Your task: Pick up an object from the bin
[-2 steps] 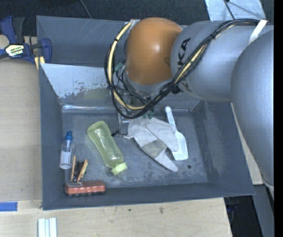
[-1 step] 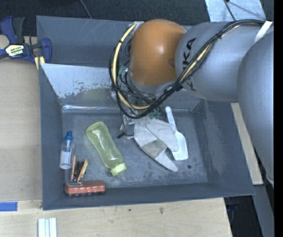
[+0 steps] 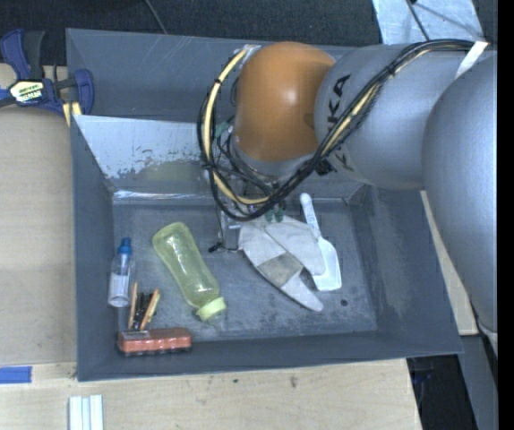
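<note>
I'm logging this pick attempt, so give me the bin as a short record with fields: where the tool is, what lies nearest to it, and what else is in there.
container: grey metal bin
tool: low over the bin's middle, between two things
nearest on view's left: yellow-green plastic bottle, lying on its side, slanted
nearest on view's right: crumpled white cloth
view's left side: small clear bottle with blue cap; brown sticks
front wall: reddish bar
held: cannot tell
</note>
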Robot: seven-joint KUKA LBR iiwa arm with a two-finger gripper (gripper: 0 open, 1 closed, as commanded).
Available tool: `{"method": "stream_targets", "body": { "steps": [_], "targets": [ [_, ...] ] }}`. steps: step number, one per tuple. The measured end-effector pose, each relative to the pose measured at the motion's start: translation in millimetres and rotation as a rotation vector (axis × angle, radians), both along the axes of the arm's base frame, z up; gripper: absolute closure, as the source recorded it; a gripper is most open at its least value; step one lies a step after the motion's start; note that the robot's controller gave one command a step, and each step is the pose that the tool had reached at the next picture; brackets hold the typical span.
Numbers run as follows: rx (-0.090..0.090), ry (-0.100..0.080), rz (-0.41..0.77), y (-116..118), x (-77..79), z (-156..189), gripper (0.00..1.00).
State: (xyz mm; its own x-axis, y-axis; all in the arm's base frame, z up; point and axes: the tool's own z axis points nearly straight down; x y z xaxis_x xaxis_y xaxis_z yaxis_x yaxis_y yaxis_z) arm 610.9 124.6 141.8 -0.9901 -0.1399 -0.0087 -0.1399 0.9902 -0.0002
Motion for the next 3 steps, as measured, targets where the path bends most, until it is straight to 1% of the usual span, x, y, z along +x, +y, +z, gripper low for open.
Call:
{"method": "stream_targets", "body": {
  "steps": [1,2,3],
  "targets": [
    [0.000,0.008,-0.088,15.3,2.5,-1.1,0.00],
    [-0.001,0.002,0.192,15.7,2.5,-15.9,0.00],
    [0.000,0.007,0.141,-13.2,0.5,-22.4,0.00]
  ]
}}
